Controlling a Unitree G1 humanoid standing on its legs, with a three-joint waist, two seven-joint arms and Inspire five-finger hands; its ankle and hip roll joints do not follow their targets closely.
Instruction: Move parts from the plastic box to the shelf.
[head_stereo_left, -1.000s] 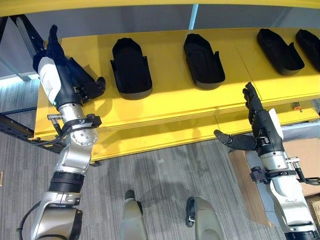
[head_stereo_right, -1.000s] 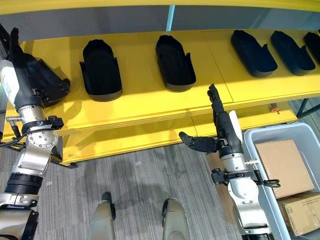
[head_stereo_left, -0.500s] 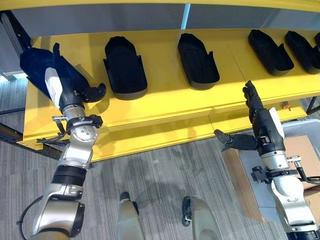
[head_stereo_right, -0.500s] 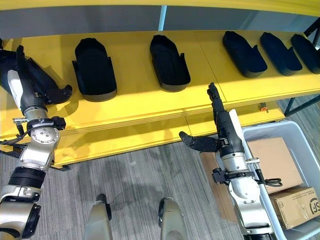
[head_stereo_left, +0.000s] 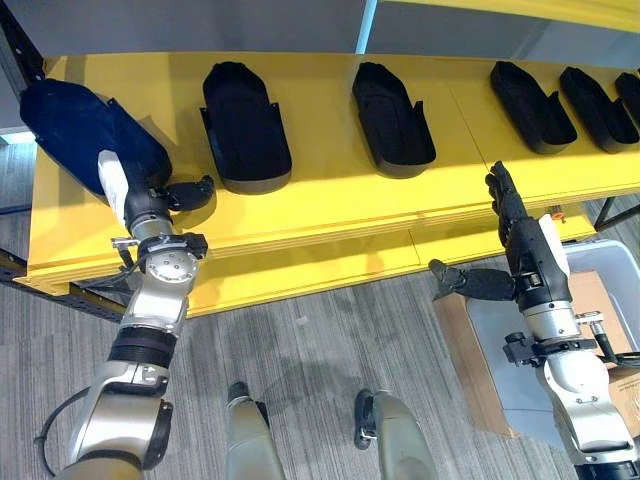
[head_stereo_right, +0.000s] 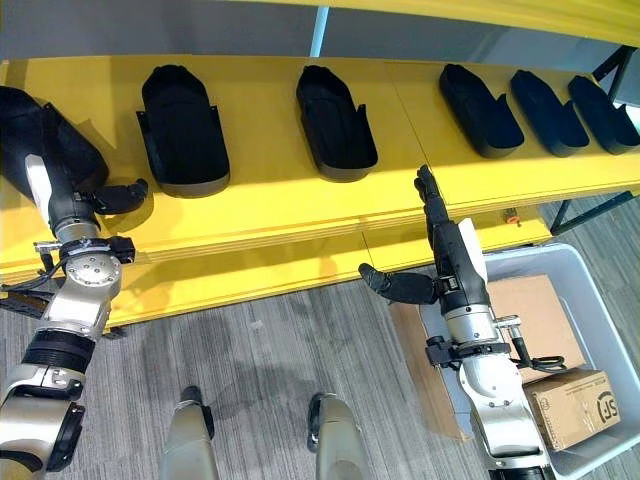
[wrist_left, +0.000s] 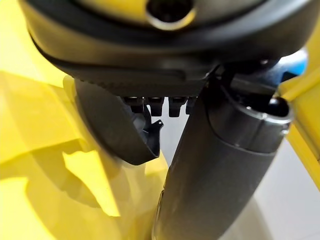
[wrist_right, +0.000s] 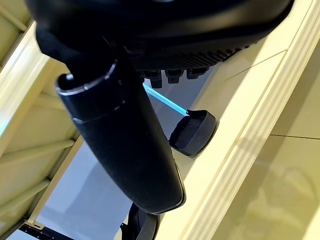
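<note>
On the yellow shelf (head_stereo_left: 330, 200), the front strip at 6 o'clock of the black parts (head_stereo_left: 245, 125) is bare, so a hand can pass there. Gaps between the parts are wide near the middle and narrow at 2 o'clock. The left hand (head_stereo_left: 135, 185) is at the leftmost part (head_stereo_left: 75, 125).

Shelf (head_stereo_left: 330, 190) bright yellow. Parts (head_stereo_left: 392, 120) on it all black, same as the part (head_stereo_left: 75, 125) at the left end. Floor (head_stereo_left: 320, 350) grey, streaky carpet. Plastic box (head_stereo_right: 590, 275) pale grey, brown cardboard cartons (head_stereo_right: 570, 405) inside.
</note>
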